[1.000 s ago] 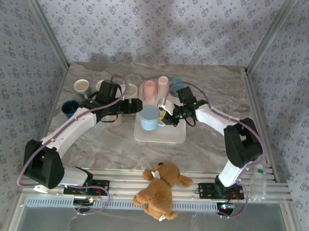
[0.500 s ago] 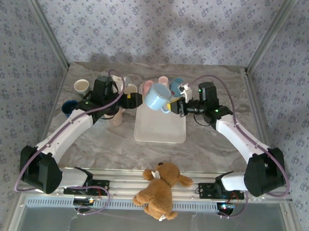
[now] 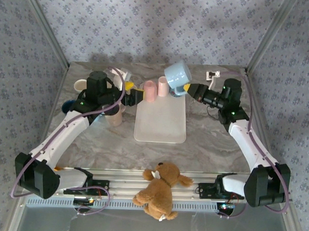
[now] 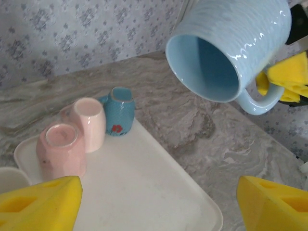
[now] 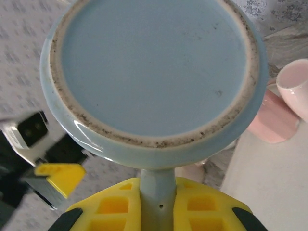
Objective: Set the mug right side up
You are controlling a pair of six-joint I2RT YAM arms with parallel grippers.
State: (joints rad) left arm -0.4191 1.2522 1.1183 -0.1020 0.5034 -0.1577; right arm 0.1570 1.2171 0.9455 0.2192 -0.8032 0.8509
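I work in a staged robot test cell, not a real home: a marble-look tabletop [image 3: 209, 143] lies around the white tray [image 3: 160, 123], floral-papered panels [image 3: 157, 24] in bare metal framing [image 3: 48, 30] stand behind it, and slotted aluminium rails [image 3: 122, 176] in front of it carry my bases [image 3: 219, 189].

White arms [image 3: 68, 126], black joints [image 3: 98, 87], purple cables [image 3: 14, 177], yellow claw pads [image 4: 41, 208]

Light blue mug [image 3: 177, 73], white tray [image 3: 160, 127], pink cups [image 3: 149, 92], grey marbled table [image 3: 210, 133], brown teddy [image 3: 159, 189]
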